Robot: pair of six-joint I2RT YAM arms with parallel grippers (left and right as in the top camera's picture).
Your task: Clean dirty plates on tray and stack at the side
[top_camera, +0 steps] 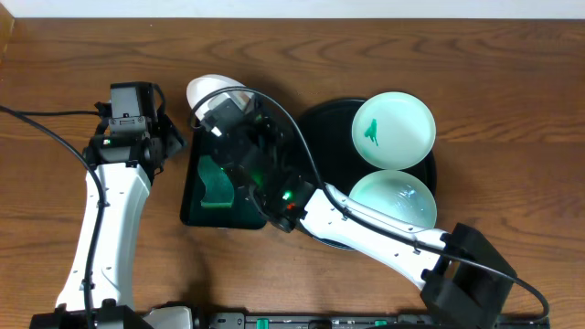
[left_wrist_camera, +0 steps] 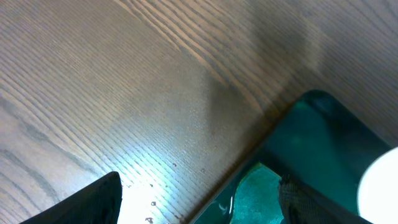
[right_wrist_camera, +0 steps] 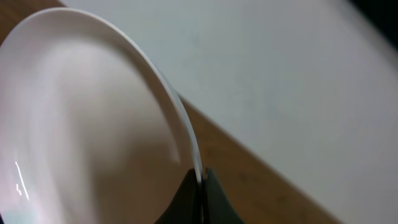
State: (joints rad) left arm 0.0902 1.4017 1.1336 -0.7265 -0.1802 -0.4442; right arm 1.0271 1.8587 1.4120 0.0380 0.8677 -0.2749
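right jaws: pinched shut on the rim of one white plate (right_wrist_camera: 87, 124); the right wrist view shows this grip.
held plate, overhead: sits at the far end of the green tray (top_camera: 194, 206), toward the far edge of the table (top_camera: 512, 73).
black tray (top_camera: 329, 114): carries two mint plates (top_camera: 393, 128), the farther one smeared green.
left jaws: spread wide over bare table beside the green tray's corner, seen from the left wrist.

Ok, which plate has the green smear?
The far plate on the black tray. The near plate beside it looks clean, and the white plate is pinched in the right gripper.
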